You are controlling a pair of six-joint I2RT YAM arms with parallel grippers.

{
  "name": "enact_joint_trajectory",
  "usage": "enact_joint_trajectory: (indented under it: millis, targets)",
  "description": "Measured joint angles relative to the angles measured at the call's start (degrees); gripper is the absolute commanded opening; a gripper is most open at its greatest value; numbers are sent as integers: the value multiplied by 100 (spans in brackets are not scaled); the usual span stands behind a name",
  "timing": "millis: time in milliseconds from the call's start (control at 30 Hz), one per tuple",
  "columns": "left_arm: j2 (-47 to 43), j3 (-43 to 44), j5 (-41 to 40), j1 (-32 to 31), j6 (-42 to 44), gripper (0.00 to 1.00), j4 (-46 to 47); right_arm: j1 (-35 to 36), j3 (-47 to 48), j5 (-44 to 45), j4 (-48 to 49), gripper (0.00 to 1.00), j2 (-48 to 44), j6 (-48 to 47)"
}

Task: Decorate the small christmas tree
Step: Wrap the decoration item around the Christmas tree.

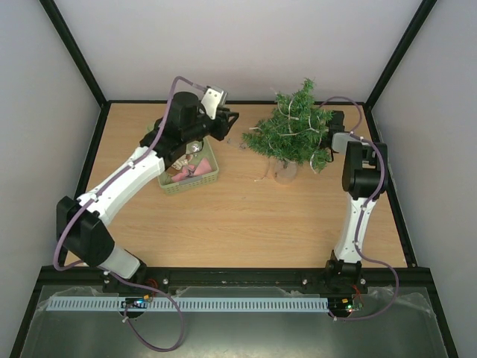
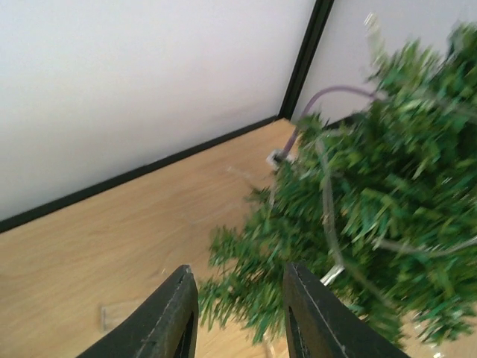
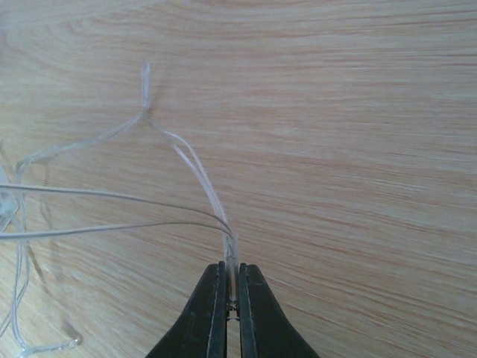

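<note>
The small christmas tree stands at the back right of the table, with a thin clear light string draped over its branches. My right gripper sits at the tree's right side and is shut on the clear light string, which loops away over the wood. My left gripper is open and empty, hanging in the air just left of the tree. In the left wrist view the tree fills the right side, its lower twigs between my fingertips.
A pale green basket with pink and pale ornaments sits under my left arm, left of the tree. White walls with black frame posts close the back and sides. Bare wooden table lies in front.
</note>
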Motion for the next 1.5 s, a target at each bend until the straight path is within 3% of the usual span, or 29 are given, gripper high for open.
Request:
enact_joint_trajectory:
  millis: [400,767,1200,1500]
  targets:
    - [-2,-828,-743,114,-420,32,256,-293,-431,791,754,2,-804,1014]
    - [656,-802,-695,385,-1060,32,50,-487,-1368,1952,1436,2,-1552,1674]
    - [671,-767,-592,385,-1141,37,-33,-601,-2297,3329,2597,2,-2660,1827]
    - [1213,0,-518,385,-1412,38,-317,-601,-2774,4000,2881,2,-2992,1961]
